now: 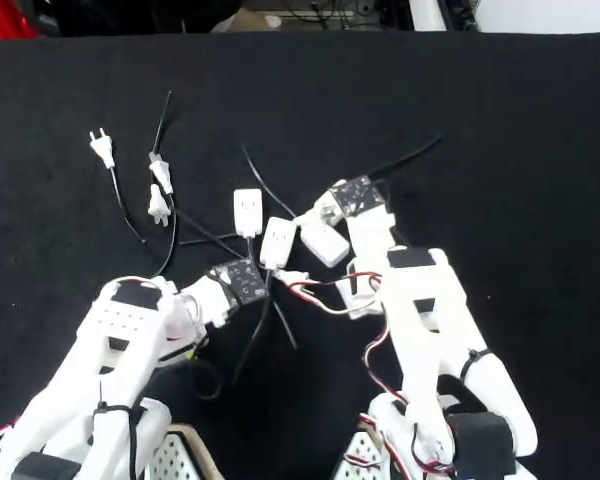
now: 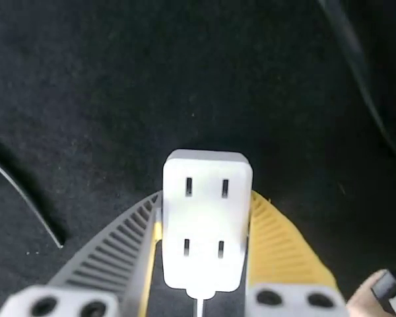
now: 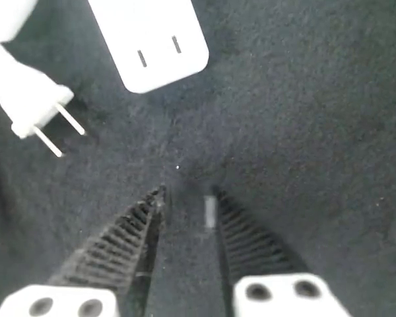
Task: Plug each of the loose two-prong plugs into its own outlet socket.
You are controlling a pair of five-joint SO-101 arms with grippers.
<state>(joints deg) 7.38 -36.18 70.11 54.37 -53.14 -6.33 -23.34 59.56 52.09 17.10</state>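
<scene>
White socket [image 2: 206, 224] gripped between fingers of left claw [image 2: 206, 197], four slots showing, black counter [image 2: 86, 99] beneath. Right claw [image 3: 188, 193] narrowly parted, holding nothing, tips near counter. Ahead of right claw: second socket [image 3: 152, 43], two-prong plug [image 3: 33, 109] just beside it, prongs bare. Loose plugs [image 1: 102, 148] [image 1: 160, 172] [image 1: 158, 207] lie well beyond left claw.

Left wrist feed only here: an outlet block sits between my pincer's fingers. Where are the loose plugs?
Observer: Three loose plugs lie on the black cloth, out beyond the left arm.
Operator: Is the right pincer carrying one?
Observer: No, the right pincer is open and empty.
Operator: Other outlets nearby?
Observer: Two more outlet blocks lie either side of the outlet block you hold.
</scene>
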